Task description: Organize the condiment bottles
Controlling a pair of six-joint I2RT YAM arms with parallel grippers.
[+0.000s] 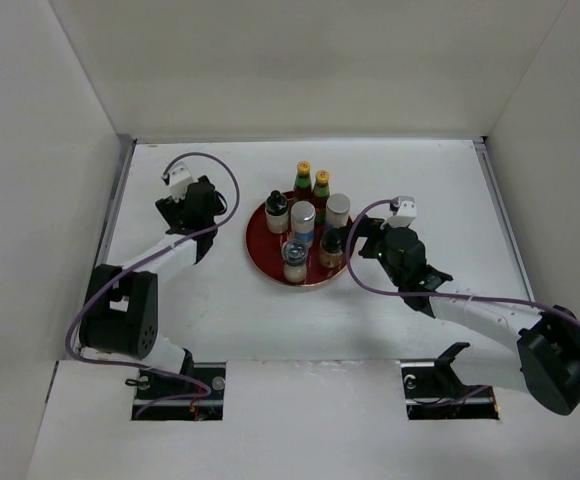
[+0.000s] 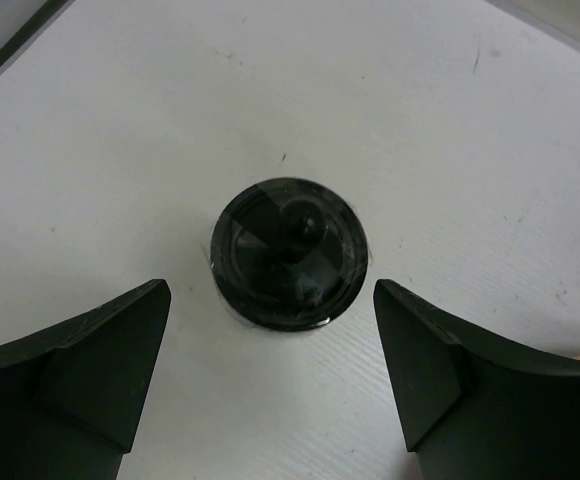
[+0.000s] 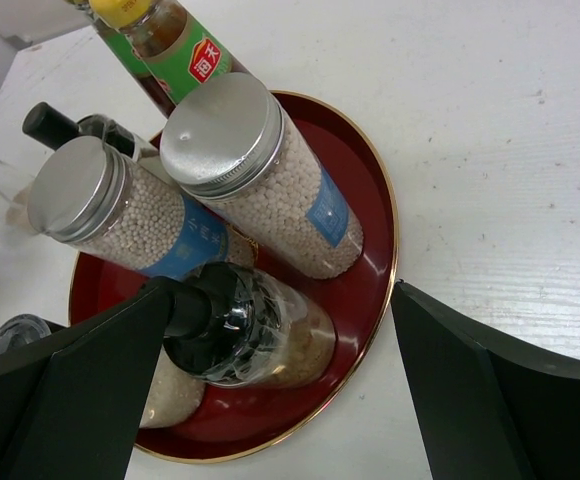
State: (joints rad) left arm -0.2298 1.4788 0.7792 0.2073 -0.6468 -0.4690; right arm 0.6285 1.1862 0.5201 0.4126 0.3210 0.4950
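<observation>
**Left arm** [image 1: 165, 255]: rises from its base at the near left and reaches forward along the left side of the table [image 1: 420, 180]. The wrist is turned downward, well to the left of the red tray [image 1: 263, 250].

**Left gripper** [image 2: 270, 295]: fingers spread and slanting downward, holding nothing. A lone shaker [image 2: 288, 250] stands between them on the bare table, seen from above as a round black cap. There is a clear gap on each side, and neither finger touches it. In the overhead view the wrist hides this shaker.

**Right arm** [image 1: 470, 310]: stretched low from the near right, running diagonally toward the tray, with the wrist just beside the tray's right rim.

**Right gripper** [image 3: 280, 295]: fingers wide apart with nothing held, aimed at the near right part of the tray. The front shaker [image 3: 240, 335], dark-capped, stands on the tray just by the finger at the left of the wrist view. Whether they touch cannot be told.

**Tray contents**, all upright:
- Two silver-lidded jars [image 3: 220, 135] [image 3: 75, 190] stand side by side in the middle.
- Two sauce bottles [image 1: 303, 178] [image 1: 322, 186] with yellow caps stand at the far edge.
- A second dark-capped shaker [image 1: 276, 208] stands at the left.
- A near-edge jar [image 1: 295, 262] — its top too small to make out.
</observation>
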